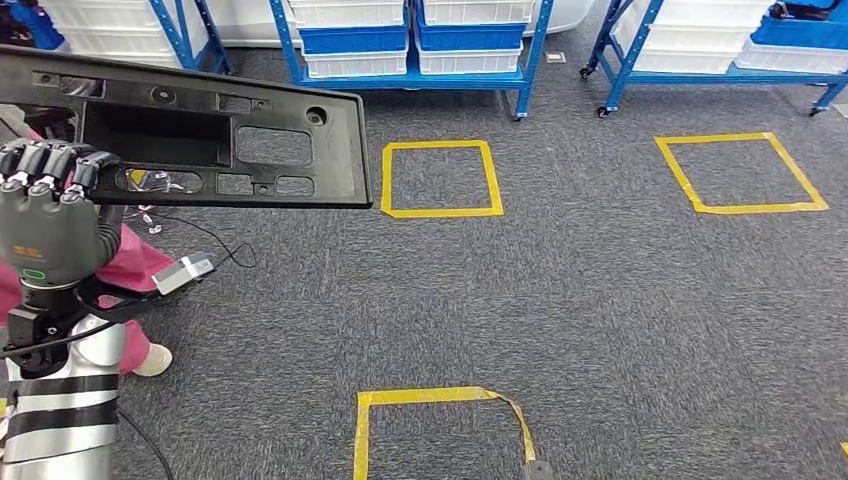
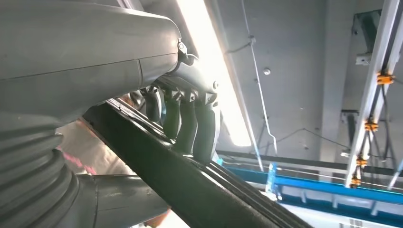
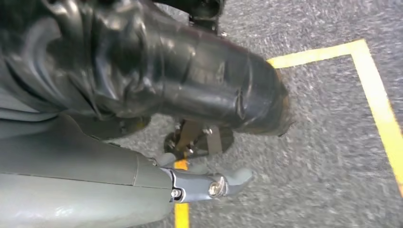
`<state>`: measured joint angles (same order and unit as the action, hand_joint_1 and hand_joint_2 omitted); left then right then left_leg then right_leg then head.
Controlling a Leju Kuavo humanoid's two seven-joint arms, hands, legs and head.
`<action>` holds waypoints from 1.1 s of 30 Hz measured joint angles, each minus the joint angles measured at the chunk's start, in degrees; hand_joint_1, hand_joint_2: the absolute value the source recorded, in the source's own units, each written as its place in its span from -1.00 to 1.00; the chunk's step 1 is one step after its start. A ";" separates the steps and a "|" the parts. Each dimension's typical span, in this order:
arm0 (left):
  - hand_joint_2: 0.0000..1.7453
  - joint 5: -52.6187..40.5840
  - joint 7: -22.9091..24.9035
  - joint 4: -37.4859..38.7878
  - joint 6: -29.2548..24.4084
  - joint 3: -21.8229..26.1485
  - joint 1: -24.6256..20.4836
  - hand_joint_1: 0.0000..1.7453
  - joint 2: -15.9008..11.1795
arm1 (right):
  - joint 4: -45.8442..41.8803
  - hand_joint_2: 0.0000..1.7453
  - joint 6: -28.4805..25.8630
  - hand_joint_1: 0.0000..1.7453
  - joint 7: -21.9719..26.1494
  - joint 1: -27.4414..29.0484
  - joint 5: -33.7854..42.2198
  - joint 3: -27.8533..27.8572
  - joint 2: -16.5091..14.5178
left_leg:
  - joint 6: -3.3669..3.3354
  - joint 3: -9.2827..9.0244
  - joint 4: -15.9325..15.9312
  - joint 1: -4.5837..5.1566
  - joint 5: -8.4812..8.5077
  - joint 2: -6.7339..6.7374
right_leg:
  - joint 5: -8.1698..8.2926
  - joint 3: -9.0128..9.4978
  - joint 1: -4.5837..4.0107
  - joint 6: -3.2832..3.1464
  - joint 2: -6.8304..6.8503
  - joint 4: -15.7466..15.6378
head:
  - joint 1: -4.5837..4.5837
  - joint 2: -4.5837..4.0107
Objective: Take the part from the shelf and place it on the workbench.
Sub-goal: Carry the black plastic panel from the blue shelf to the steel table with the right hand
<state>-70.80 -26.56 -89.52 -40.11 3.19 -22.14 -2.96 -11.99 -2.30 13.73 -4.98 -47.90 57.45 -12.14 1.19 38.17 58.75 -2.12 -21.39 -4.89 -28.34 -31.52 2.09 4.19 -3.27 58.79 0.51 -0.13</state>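
A long black plastic part (image 1: 200, 130) with several cut-outs stretches from the left edge toward the middle of the head view, held up above the floor. My left hand (image 1: 45, 215) grips its near edge, the dark fingers (image 1: 50, 165) curled over the rim. In the left wrist view the fingers (image 2: 190, 123) wrap over the part's black edge (image 2: 190, 190), with the thumb underneath. My right hand (image 3: 142, 190) hangs above the carpet, its grey thumb (image 3: 209, 185) sticking out with nothing in it.
Blue shelves (image 1: 410, 75) with white and blue bins stand at the back. Yellow tape squares (image 1: 440, 178) (image 1: 740, 172) (image 1: 440, 430) mark the grey carpet. A person in pink (image 1: 135, 265) with a pale shoe (image 1: 152, 360) stands close at my left.
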 joint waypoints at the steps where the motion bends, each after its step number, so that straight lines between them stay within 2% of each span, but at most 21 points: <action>1: 1.00 0.02 -0.02 0.01 -0.01 0.09 -0.03 1.00 -0.05 | 0.02 -1.00 -0.05 -1.00 0.01 0.01 -0.02 -0.08 -0.02 | 0.49 0.08 -0.27 0.04 0.33 -0.42 | 0.12 -0.01 -0.23 -0.68 0.09 0.05 | 0.06 0.00; 3: 1.00 0.07 -0.17 0.02 -0.01 0.24 0.00 1.00 -0.13 | 0.03 -1.00 -0.19 -1.00 0.02 -0.03 -0.10 -0.17 -0.01 | 1.31 0.24 -0.70 -0.16 0.85 -0.67 | 0.61 0.13 -0.34 -1.96 1.25 0.03 | 0.16 0.00; 4: 1.00 0.13 -0.29 0.03 0.00 0.34 0.03 1.00 -0.17 | 0.02 -1.00 -0.24 -1.00 0.03 -0.04 -0.20 -0.21 0.00 | 1.52 0.57 -0.13 -0.17 0.46 0.23 | 0.87 0.15 -0.33 -2.47 1.80 -0.02 | 0.25 0.00; 6: 1.00 0.27 -0.51 0.04 0.00 0.54 0.03 1.00 -0.24 | 0.02 -1.00 -0.32 -1.00 0.04 0.03 -0.50 -0.27 -0.01 | 1.54 2.68 4.82 -0.08 -2.59 2.99 | 1.16 0.07 -0.41 -3.29 2.97 -0.12 | 0.55 0.00; 7: 1.00 0.33 -0.63 0.07 0.01 0.62 0.03 1.00 -0.26 | 0.02 -1.00 -0.37 -1.00 0.05 0.14 -0.67 -0.29 -0.01 | 1.52 4.39 8.93 -0.02 -4.76 3.92 | 1.16 0.02 -0.63 -3.49 3.58 -0.12 | 0.68 0.00; 9: 1.00 0.35 -0.89 0.25 0.00 0.71 0.21 1.00 -0.26 | 0.03 -1.00 -0.46 -1.00 0.07 0.31 -0.89 -0.32 0.01 | 1.46 7.09 15.85 0.00 -7.66 4.35 | 1.16 -0.11 -1.07 -3.77 5.07 -0.10 | 0.72 0.00; 10: 1.00 0.31 -1.02 0.37 0.00 0.81 0.32 1.00 -0.26 | 0.03 -1.00 -0.48 -1.00 0.07 0.34 -0.99 -0.35 0.01 | 1.36 7.09 16.67 0.01 -7.75 4.44 | 1.17 -0.16 -1.25 -3.85 5.86 -0.08 | 0.72 0.00; 11: 1.00 0.22 -1.10 0.47 0.00 0.92 0.38 1.00 -0.26 | 0.03 -1.00 -0.48 -1.00 0.07 0.34 -1.07 -0.42 0.01 | 1.18 5.80 14.97 0.05 -6.83 4.70 | 1.16 -0.17 -1.36 -3.92 6.60 -0.07 | 0.72 0.00; 12: 1.00 0.09 -1.15 0.54 0.01 1.03 0.38 1.00 -0.26 | 0.03 -1.00 -0.48 -1.00 0.08 0.31 -1.18 -0.51 0.00 | 0.94 3.46 11.33 0.13 -5.35 5.38 | 1.14 -0.12 -1.43 -3.92 7.27 -0.06 | 0.72 0.00; 14: 1.00 -0.35 -1.17 0.59 0.00 1.14 0.19 1.00 -0.23 | 0.03 -1.00 -0.48 -1.00 0.09 0.26 -1.54 -0.67 0.00 | 0.41 -0.84 4.01 0.62 -3.44 7.75 | 0.98 -0.12 -1.81 -3.74 8.49 -0.01 | 0.68 0.00; 16: 1.00 -1.12 -1.02 0.70 -0.01 1.17 -0.09 1.00 -0.17 | 0.02 -1.00 -0.48 -1.00 0.07 0.20 -1.96 -0.81 0.03 | -0.13 -2.02 1.31 1.24 -3.17 8.50 | 0.82 -0.14 -2.22 -3.39 9.57 -0.01 | 0.53 0.00; 18: 1.00 -2.14 -0.52 0.89 -0.02 1.20 -0.26 1.00 -0.13 | 0.02 -1.00 -0.52 -1.00 -0.03 0.11 -2.25 -1.04 0.04 | -0.80 -1.68 1.10 1.39 -2.79 6.96 | 0.68 -0.19 -2.22 -2.92 10.37 -0.01 | 0.44 0.00; 20: 1.00 -2.89 0.10 1.01 -0.01 1.21 -0.53 1.00 -0.05 | 0.03 -1.00 -0.90 -1.00 -0.40 0.07 -2.44 -1.29 0.05 | -1.50 -1.47 0.85 1.15 -2.35 5.61 | -0.57 -1.17 -2.00 -2.57 8.04 1.96 | 0.39 0.00; 22: 1.00 -3.27 0.63 1.09 0.00 1.21 -0.91 1.00 0.04 | 0.03 -1.00 -2.32 -1.00 -1.36 0.09 -2.50 -1.41 0.08 | -1.99 -1.15 0.77 1.00 -2.03 4.41 | -3.60 -4.24 -1.87 -2.78 4.61 8.36 | 0.34 0.00; 24: 1.00 -3.59 1.07 1.24 0.01 1.22 -1.07 1.00 0.07 | 0.03 -1.00 -5.23 -1.00 -2.82 0.21 -2.40 -1.41 0.11 | -2.24 -0.75 0.77 1.07 -1.79 2.97 | -6.06 -7.81 -1.87 -2.90 3.68 15.47 | 0.37 0.00; 25: 1.00 -3.76 1.27 1.35 0.01 1.22 -1.07 1.00 0.07 | 0.03 -1.00 -6.93 -1.00 -3.56 0.28 -2.29 -1.39 0.15 | -2.26 -0.61 0.78 1.10 -1.66 2.10 | -6.09 -8.47 -1.87 -2.68 3.56 16.59 | 0.37 0.00; 26: 1.00 -3.93 1.41 1.46 0.01 1.22 -1.07 1.00 0.07 | 0.03 -1.00 -8.40 -1.00 -4.16 0.31 -2.17 -1.36 0.22 | -2.22 -0.52 0.78 1.10 -1.51 1.20 | -5.19 -7.95 -1.86 -2.32 3.38 15.27 | 0.37 0.00; 27: 1.00 -4.08 1.52 1.55 0.01 1.22 -1.07 1.00 0.07 | 0.03 -1.00 -9.41 -1.00 -4.63 0.31 -2.05 -1.32 0.34 | -2.10 -0.47 0.78 1.08 -1.37 0.33 | -3.66 -6.37 -1.85 -1.95 2.87 11.91 | 0.37 0.00; 29: 1.00 -4.30 1.62 1.58 0.00 1.25 -1.08 1.00 0.08 | 0.03 -1.00 -10.17 -1.00 -5.09 0.25 -1.88 -1.17 0.68 | -1.68 -0.39 0.79 1.08 -1.08 -1.23 | -0.64 -2.42 -1.80 -1.76 0.49 3.70 | 0.38 0.00; 31: 1.00 -4.54 1.54 1.57 -0.01 1.31 -1.08 1.00 0.16 | 0.03 -1.00 -10.30 -1.00 -5.23 0.20 -1.84 -1.00 0.96 | -1.12 -0.27 0.67 1.14 -0.76 -2.44 | 0.53 -0.71 -1.94 -2.33 -0.71 0.16 | 0.45 0.00; 33: 1.00 -4.90 1.00 1.54 -0.02 1.51 -1.01 1.00 0.31 | 0.02 -1.00 -10.49 -1.00 -5.14 0.15 -1.90 -0.85 1.14 | -0.36 -0.11 0.31 1.05 -0.26 -3.65 | 0.91 -0.37 -1.96 -3.14 0.60 -0.02 | 0.46 0.00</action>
<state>-75.70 -25.55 -87.98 -40.13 4.71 -23.15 -2.64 -11.97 -12.78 8.58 -4.83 -49.80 56.59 -11.00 0.82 38.07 59.07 -1.07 -21.66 -8.54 -27.43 -31.89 0.13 1.06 -2.67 58.77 0.97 -0.13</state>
